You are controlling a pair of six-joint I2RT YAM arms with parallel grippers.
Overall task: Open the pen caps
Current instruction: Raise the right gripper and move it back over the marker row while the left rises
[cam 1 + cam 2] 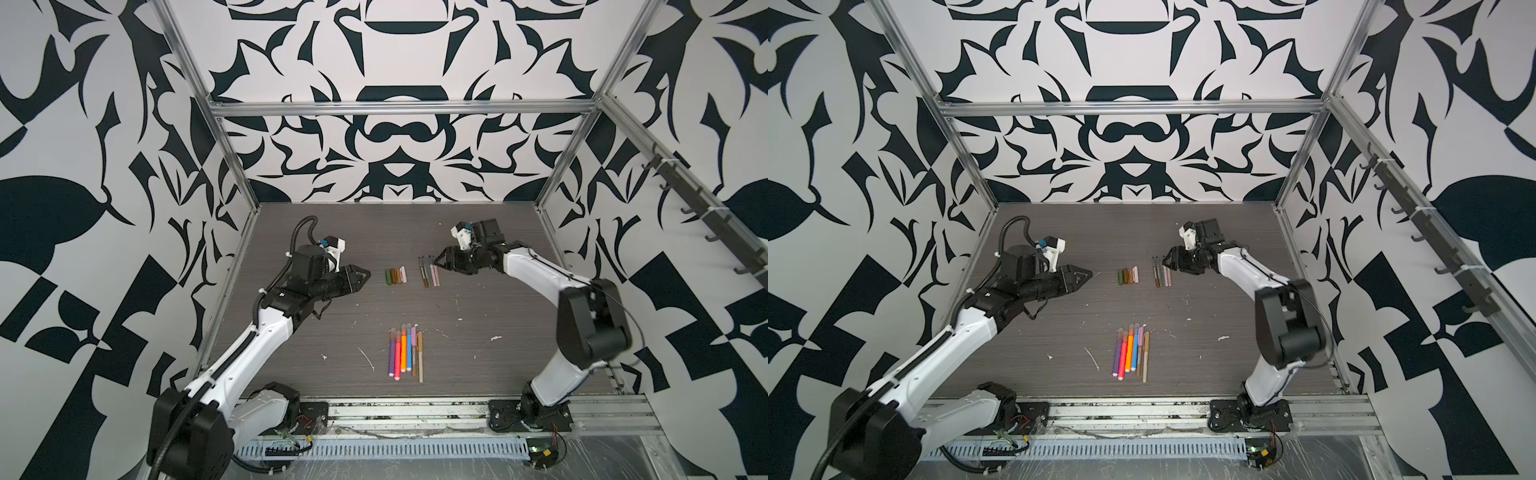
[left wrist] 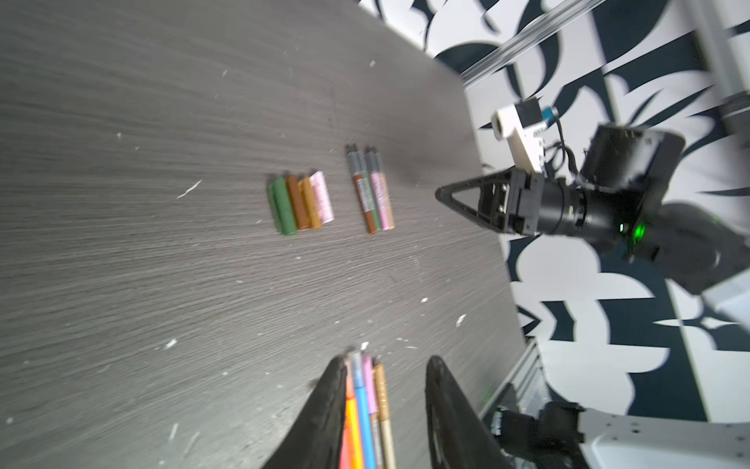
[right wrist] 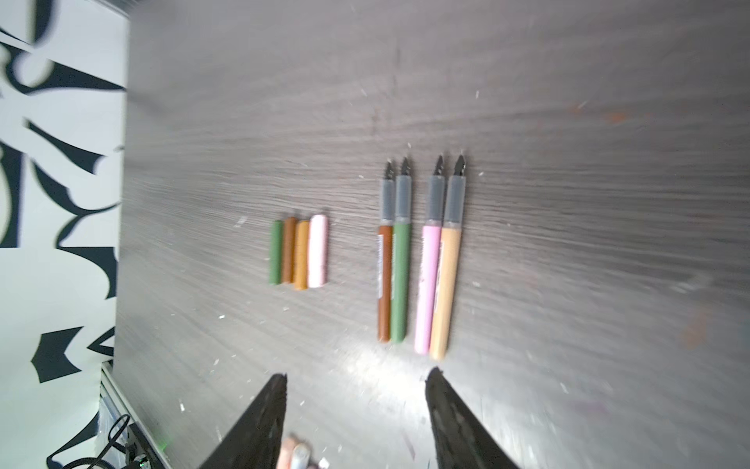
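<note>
Several loose pen caps (image 1: 395, 275) (image 1: 1128, 275), olive, brown, tan and pink, lie side by side at mid-table; they also show in the wrist views (image 2: 302, 203) (image 3: 300, 253). Just right of them lie several thin uncapped pens (image 1: 428, 274) (image 3: 418, 260) with dark tips bare. A bundle of capped pens (image 1: 405, 353) (image 2: 367, 406) lies nearer the front. My left gripper (image 1: 368, 275) (image 2: 386, 359) hovers left of the caps, open and empty. My right gripper (image 1: 435, 262) (image 3: 357, 372) is open beside the tan pen, holding nothing.
The dark wood-grain table (image 1: 332, 324) carries small white scraps (image 1: 368, 359). Metal frame posts (image 1: 249, 199) and patterned walls enclose it on three sides. A rail with both arm bases (image 1: 415, 415) runs along the front edge.
</note>
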